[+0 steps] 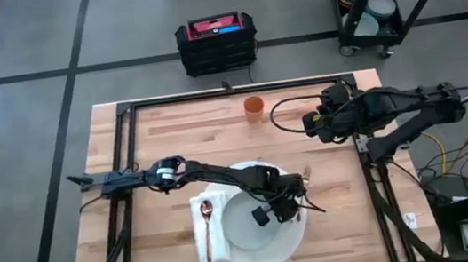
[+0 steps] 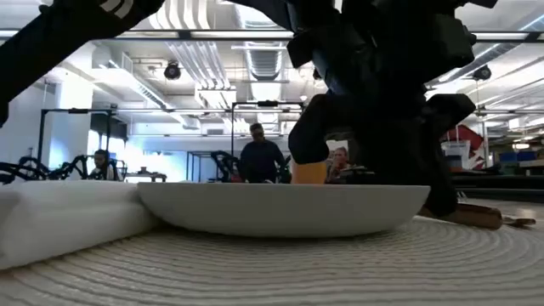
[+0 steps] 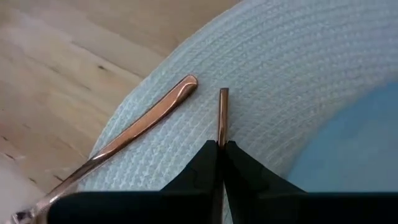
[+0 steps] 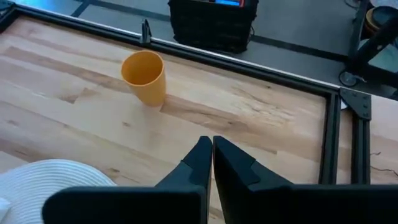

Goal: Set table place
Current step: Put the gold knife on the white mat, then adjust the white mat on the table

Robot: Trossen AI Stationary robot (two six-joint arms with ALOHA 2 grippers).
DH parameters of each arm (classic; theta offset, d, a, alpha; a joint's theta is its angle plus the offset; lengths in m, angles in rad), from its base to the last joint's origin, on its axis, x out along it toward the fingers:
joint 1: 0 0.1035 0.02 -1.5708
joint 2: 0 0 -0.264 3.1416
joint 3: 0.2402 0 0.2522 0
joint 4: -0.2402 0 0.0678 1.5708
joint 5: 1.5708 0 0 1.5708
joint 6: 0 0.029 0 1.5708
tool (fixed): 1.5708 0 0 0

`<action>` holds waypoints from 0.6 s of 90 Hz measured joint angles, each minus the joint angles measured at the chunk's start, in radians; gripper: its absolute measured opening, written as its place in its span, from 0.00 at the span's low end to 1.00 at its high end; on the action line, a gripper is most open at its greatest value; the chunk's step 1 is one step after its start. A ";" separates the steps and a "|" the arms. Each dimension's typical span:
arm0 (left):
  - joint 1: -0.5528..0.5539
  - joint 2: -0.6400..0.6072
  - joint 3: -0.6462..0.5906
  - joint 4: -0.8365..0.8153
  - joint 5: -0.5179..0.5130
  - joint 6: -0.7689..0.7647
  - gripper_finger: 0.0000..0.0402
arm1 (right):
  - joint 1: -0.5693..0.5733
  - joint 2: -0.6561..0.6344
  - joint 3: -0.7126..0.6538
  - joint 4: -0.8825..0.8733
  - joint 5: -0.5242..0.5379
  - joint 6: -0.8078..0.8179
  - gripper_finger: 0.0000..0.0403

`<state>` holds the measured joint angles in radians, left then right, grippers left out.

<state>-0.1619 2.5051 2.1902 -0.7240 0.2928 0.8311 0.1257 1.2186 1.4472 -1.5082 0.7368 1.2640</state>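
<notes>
A: Left gripper (image 3: 221, 149) pinched tight on a thin copper utensil handle (image 3: 222, 115), right over the woven white mat (image 3: 298, 68).

B: And a second copper piece (image 3: 146, 124) lies just beside it, its tip on the mat's edge, the rest running out over the table (image 3: 56, 68).

A: From above, the mat (image 1: 292, 240) carries the pale plate (image 1: 244, 224), with a napkin (image 1: 201, 208) and spoon (image 1: 206, 213) alongside.

B: Right gripper (image 4: 211, 155)? Fingers pressed together on nothing, hovering near the orange cup (image 4: 144, 76) at the far side.
</notes>
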 joint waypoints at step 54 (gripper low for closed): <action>0.002 -0.006 0.000 0.017 0.044 -0.170 0.33 | 0.000 0.000 0.000 0.007 0.006 0.020 0.00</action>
<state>-0.1604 2.4996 2.1902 -0.7065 0.3367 0.6608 0.1257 1.2186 1.4473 -1.5017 0.7429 1.2839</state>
